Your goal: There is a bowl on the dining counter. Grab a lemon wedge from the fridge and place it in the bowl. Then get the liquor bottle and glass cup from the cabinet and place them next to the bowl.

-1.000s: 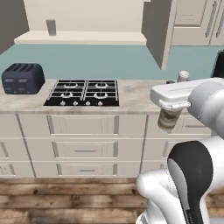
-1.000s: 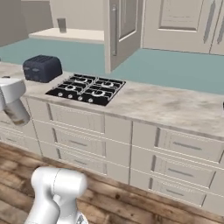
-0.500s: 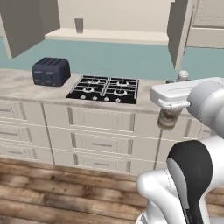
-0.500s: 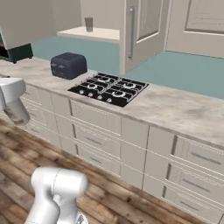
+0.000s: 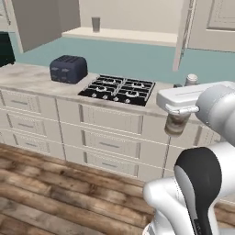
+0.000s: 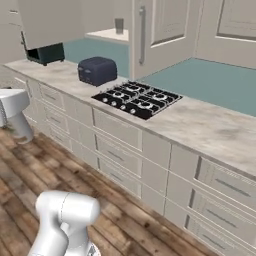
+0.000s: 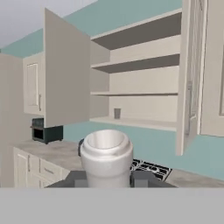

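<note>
The liquor bottle (image 7: 106, 154) stands upright in front of the hob, cap toward the hand camera, long axis vertical. The gripper (image 7: 106, 179) is clamped on its body, fingers (image 7: 141, 178) either side. The glass cup (image 5: 95, 24) stands upright on the cabinet (image 5: 124, 36) shelf.

Held between the two fingers of the gripper (image 7: 106, 179): the liquor bottle (image 7: 106, 158), pale cap and neck rising toward the hand camera, brownish body hanging below the hand (image 5: 176, 125) in the left base view; seemingly upright. Ahead of and above the gripper, well apart: the cabinet (image 7: 135, 94), cream, both doors swung wide, beige shelves bare but for the glass cup (image 7: 117, 113), a small grey tumbler standing upright on the lowest shelf.
</note>
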Available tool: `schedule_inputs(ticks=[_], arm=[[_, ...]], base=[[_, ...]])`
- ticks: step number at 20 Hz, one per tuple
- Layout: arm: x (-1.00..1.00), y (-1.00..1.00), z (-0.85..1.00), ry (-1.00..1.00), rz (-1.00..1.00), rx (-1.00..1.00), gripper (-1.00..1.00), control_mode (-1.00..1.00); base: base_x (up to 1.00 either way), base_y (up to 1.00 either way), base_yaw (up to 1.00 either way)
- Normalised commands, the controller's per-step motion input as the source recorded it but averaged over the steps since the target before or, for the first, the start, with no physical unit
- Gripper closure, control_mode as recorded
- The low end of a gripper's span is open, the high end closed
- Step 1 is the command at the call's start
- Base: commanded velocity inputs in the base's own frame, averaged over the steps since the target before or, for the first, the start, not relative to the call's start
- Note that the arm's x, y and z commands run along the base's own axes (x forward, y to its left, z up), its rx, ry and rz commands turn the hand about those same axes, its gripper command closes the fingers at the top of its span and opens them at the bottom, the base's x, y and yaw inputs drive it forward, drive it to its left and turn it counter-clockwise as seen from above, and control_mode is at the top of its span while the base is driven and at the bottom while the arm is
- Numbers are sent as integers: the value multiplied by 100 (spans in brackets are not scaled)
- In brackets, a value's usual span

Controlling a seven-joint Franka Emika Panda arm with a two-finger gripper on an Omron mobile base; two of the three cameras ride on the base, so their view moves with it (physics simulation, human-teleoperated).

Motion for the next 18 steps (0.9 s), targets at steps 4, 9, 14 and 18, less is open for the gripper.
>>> schedule_inputs(ticks=[4,9,14,18], arm=[[0,0,0,0,0,0,100,100],[0,0,0,0,0,0,100,100],[0,0,0,0,0,0,100,100],[0,0,0,0,0,0,100,100]], base=[[-23,-66,29],[-46,-60,27],[-80,-48,26],[-100,-52,24]])
